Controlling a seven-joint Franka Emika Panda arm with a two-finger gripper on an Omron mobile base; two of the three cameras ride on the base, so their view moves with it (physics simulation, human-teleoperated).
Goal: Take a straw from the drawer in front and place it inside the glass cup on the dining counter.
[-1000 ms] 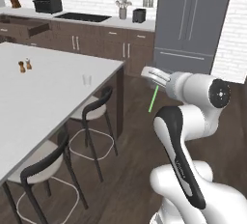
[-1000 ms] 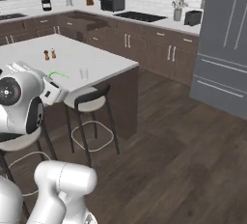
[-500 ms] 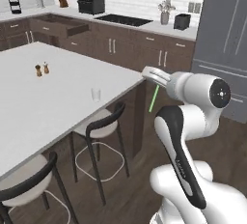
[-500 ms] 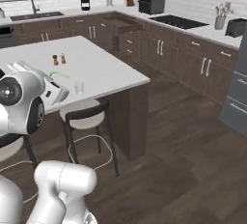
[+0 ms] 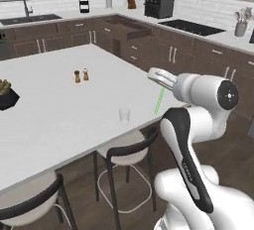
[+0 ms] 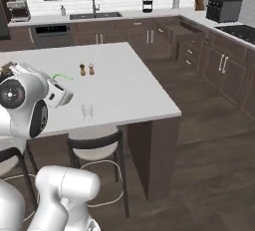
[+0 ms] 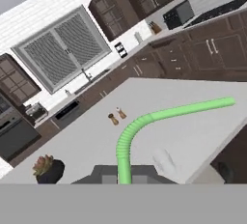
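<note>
The whole scene is sliding across both base views compared with a second ago: the base is turning, so the dining counter [image 5: 59, 110] is now filling the middle of the left base view, and the window wall with the sink [image 6: 94, 14] is coming into sight at the left, while the refrigerator has slid out at the right. The arm's pose is looking unchanged against the base.

The tool [image 5: 158, 77] is pinching the straw [image 5: 159, 100], its tips pressed together on the straw's lower end in the hand view. In the left base view the green straw is hanging down from the tool, in front of the counter top, short of its right corner. In the hand view it is rising between the tips, bending at a ribbed section and running off to the right.

The glass cup [image 5: 124, 115] is standing upright on the counter near its edge, below and to the left of the tool, apart from the straw. The two shakers [image 5: 81, 75] are standing farther in. The drawer [image 6: 188, 37] is standing pulled out along the wall-side cabinets.
</note>
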